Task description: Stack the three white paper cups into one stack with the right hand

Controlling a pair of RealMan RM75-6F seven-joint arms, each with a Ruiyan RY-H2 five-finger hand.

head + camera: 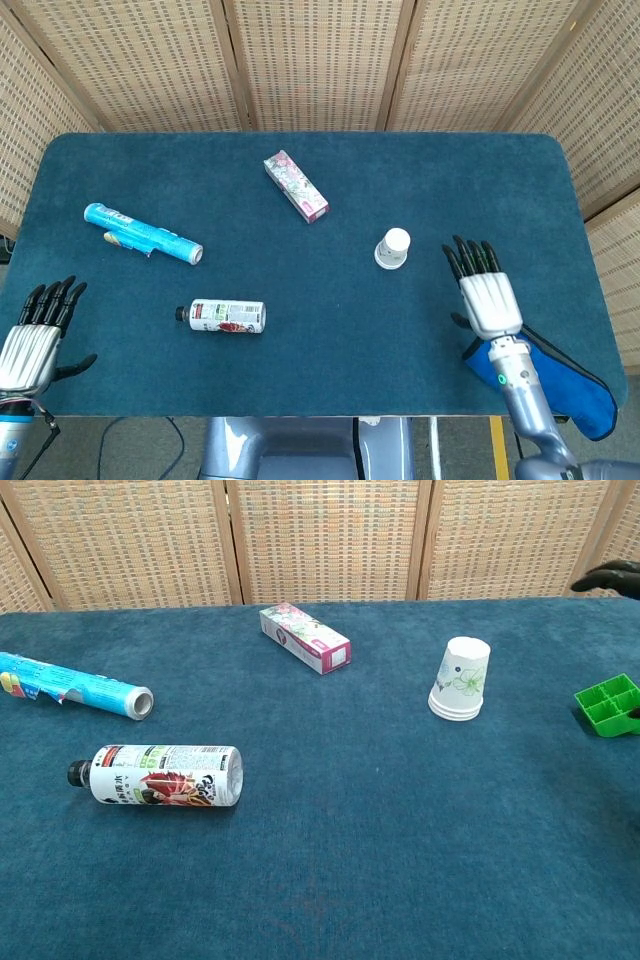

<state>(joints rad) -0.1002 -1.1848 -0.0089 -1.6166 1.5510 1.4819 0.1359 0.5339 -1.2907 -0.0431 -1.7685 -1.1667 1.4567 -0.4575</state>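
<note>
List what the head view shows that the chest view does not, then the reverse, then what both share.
Only the head view shows the left hand at the table's near left corner, the whole right hand with its fingers spread and holding nothing, and a blue cloth beneath the right arm. Only the chest view shows the green compartment tray and the floral print on the stacked paper cups. Both show the cup stack, the pink floral box, the blue foil roll and the lying bottle on the blue table.

Silver-backed right hand [489, 298] (black fingers), grey forearm.
</note>
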